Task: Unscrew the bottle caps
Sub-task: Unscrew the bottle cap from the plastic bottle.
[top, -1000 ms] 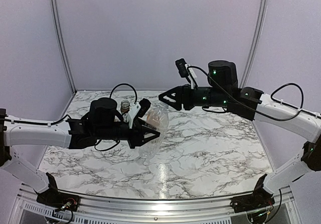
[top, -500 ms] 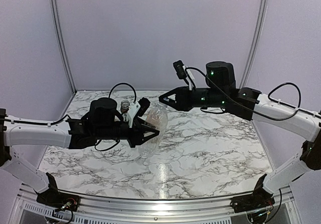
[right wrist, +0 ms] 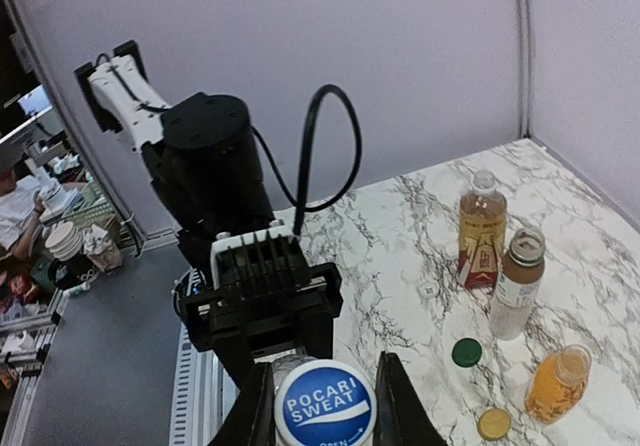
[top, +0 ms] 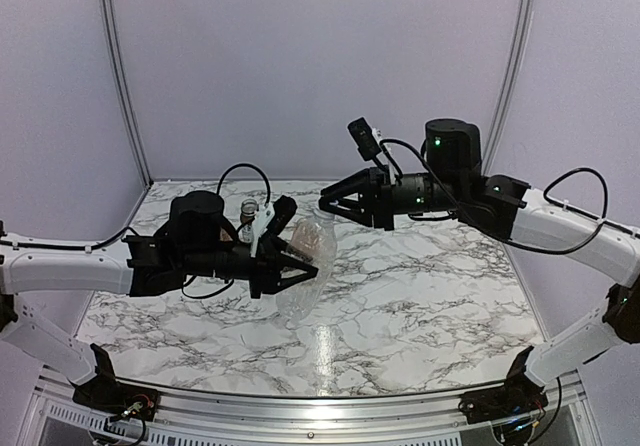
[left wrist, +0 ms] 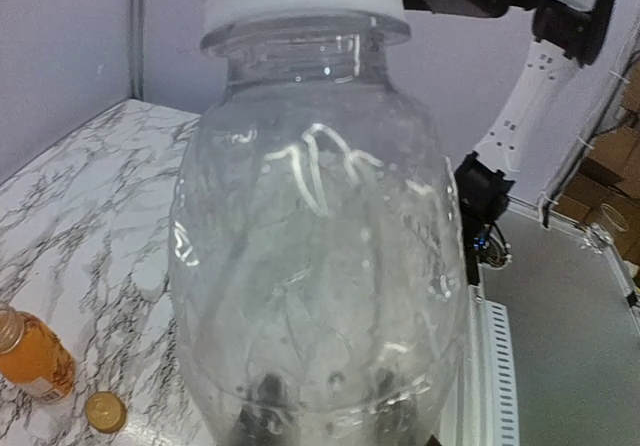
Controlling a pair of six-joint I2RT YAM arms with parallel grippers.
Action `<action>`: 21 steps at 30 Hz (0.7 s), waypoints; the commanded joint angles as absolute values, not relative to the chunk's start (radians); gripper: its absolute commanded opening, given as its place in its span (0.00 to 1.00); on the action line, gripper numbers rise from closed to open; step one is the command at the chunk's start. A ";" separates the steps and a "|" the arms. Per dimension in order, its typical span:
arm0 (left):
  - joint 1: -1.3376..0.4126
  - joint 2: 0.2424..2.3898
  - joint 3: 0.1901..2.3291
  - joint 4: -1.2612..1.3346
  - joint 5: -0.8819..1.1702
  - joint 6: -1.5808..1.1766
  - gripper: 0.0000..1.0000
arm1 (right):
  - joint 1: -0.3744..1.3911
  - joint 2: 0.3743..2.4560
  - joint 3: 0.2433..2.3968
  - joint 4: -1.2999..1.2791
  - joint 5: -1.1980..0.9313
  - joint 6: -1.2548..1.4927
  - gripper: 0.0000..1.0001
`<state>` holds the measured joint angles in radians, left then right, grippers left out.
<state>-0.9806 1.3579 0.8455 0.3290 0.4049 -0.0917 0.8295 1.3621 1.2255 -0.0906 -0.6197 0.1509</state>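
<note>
Right wrist view, right fingers closed on blue-and-white cap, left fingers clamping clear bottle.

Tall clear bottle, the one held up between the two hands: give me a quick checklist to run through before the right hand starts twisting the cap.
1. Left hand gripping the tall clear bottle: ok, shut on its body.
2. Right hand closed on the white and blue cap: ok, a finger on each side.
3. Cap seated on the neck, not yet off: ok.
4. Nothing to spill: ok, the bottle looks empty.
5. Other bottles out of the way: ok, the tea bottle and orange juice bottle stand well aside.
6. Left grip firm enough to resist the twist: cannot tell.
</note>
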 commanded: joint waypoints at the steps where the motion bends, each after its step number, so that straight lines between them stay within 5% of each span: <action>1: -0.985 1.305 0.841 0.355 0.683 -0.101 0.27 | 0.826 1.340 1.218 -0.107 -0.913 -0.109 0.13; 13: -0.973 1.301 0.861 0.356 0.884 -0.122 0.28 | 0.748 1.385 1.256 -0.204 -1.141 -0.236 0.19; 21: -0.963 1.345 0.856 0.355 0.774 -0.115 0.30 | 0.746 1.384 1.262 -0.180 -0.998 -0.131 0.44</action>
